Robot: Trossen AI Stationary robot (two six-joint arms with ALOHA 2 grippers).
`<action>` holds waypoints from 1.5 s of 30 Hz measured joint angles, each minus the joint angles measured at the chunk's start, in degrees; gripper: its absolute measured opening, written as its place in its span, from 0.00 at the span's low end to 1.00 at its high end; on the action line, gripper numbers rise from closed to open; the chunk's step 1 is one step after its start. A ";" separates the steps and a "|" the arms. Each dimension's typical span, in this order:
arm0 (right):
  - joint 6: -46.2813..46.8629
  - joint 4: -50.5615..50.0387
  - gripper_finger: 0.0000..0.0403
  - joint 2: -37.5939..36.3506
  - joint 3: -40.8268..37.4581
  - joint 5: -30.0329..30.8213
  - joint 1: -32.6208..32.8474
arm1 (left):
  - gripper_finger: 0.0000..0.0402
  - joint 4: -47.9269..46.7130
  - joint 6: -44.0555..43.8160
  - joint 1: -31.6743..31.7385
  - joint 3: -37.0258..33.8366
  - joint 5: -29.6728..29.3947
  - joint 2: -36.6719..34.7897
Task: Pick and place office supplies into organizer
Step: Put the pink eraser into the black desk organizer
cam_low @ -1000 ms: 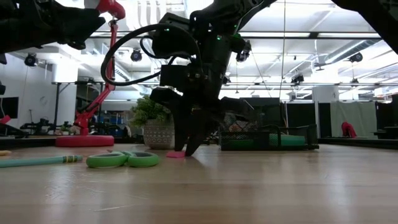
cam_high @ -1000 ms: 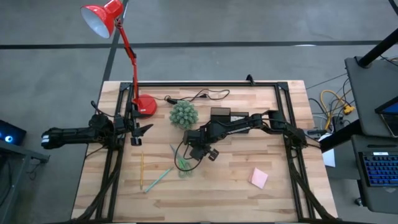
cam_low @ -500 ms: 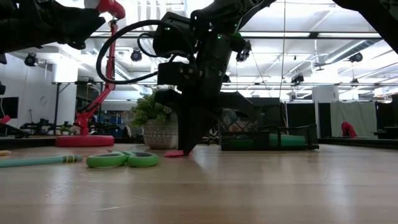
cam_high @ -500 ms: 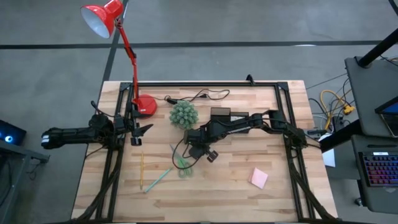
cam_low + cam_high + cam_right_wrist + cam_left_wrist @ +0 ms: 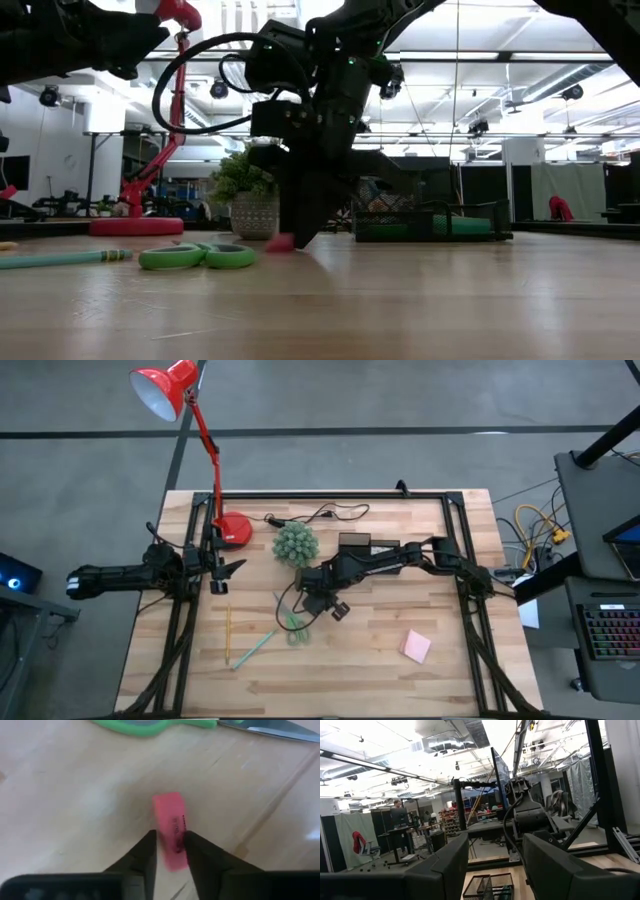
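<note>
Eraser (image 5: 171, 830), pink, lies on the table (image 5: 450, 680) beside the scissors (image 5: 196, 257), pinched by its end in the narrow right gripper (image 5: 170, 849); so slight a hold could slip on lifting.

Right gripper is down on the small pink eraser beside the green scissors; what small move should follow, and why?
Probably a short straight lift. The right gripper has its fingers closed against both sides of the small pink rectangular eraser, which lies on the wooden table close to the green-handled scissors. Raising it first should clear them before travelling to the black mesh organizer.
</note>
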 joint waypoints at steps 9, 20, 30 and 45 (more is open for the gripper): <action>-0.21 0.78 0.41 0.09 -0.02 -0.04 -0.01 | 0.44 0.00 0.00 0.00 0.00 0.02 -0.02; 0.00 2.08 0.16 0.89 -0.04 -0.66 0.01 | 0.44 0.00 0.00 0.00 0.00 0.02 0.00; 3.69 2.03 0.05 0.41 0.00 0.54 -0.05 | 0.44 0.00 0.02 0.00 0.00 0.02 0.00; 30.86 -16.76 0.05 -10.15 1.29 16.90 -1.92 | 0.44 -0.01 0.02 0.00 0.00 0.04 0.04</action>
